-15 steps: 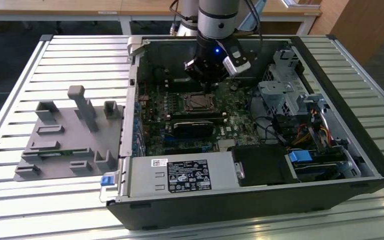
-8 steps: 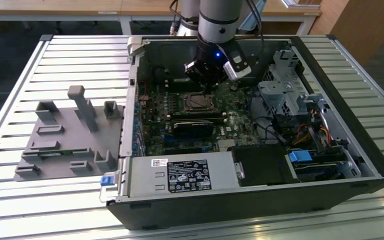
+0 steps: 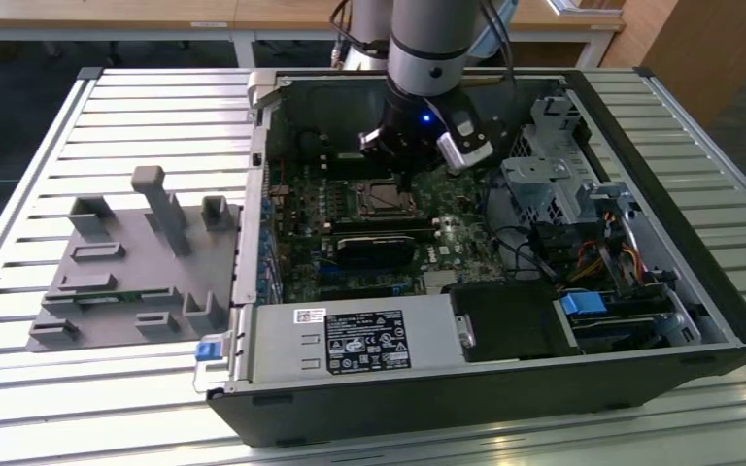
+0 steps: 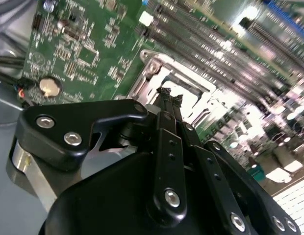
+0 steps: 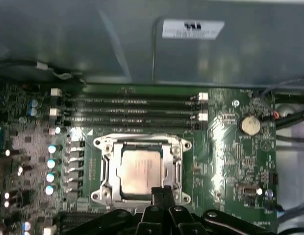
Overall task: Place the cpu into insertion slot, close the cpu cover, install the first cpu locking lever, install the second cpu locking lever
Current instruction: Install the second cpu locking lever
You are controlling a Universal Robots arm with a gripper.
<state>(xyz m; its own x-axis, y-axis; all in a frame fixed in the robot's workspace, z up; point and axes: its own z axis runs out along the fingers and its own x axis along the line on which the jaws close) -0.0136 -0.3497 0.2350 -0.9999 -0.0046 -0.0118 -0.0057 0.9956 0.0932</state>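
Slatted metal workbench (image 3: 36,388), open computer case (image 3: 723,320) lying on it, motherboard (image 5: 240,161) facing up. One cpu (image 5: 140,172) seated in socket near board's middle, one cpu cover (image 5: 107,169) framing it, looks closed flat. Gripper (image 5: 162,190) fingertips pinched narrow together, holding nothing visible, poised at socket's edge just beside cover. Judged at lever stage: press straight down, keep tips off chip top, hook lever fully under its tab. Levers not clearly countable. One coin cell (image 5: 250,125), memory slots (image 5: 132,108) on both sides of socket
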